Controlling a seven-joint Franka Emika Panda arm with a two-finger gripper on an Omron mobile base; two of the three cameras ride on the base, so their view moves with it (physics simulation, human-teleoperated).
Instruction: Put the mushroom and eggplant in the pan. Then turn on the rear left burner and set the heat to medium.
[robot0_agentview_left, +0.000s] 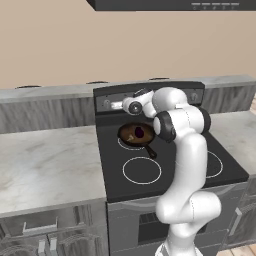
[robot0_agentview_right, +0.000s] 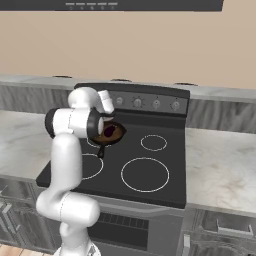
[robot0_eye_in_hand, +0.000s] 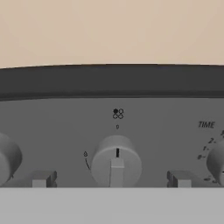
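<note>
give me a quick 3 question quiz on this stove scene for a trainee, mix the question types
1. True or false: the eggplant lies inside the pan.
2. The gripper faces: A) a control knob B) the oven door C) the counter.
3. Fill in: the pan's black handle points toward the ____ of the stove.

Key: 1 true. 2 A; the open fingertips stand either side of the knob. 3 front.

— How many burner rings are counted on the cooktop?
— Four white circles, one of them under the single pan.
— And in the pan?
— One eggplant is made out.
— Knobs on the panel?
— Five knobs are counted.
</note>
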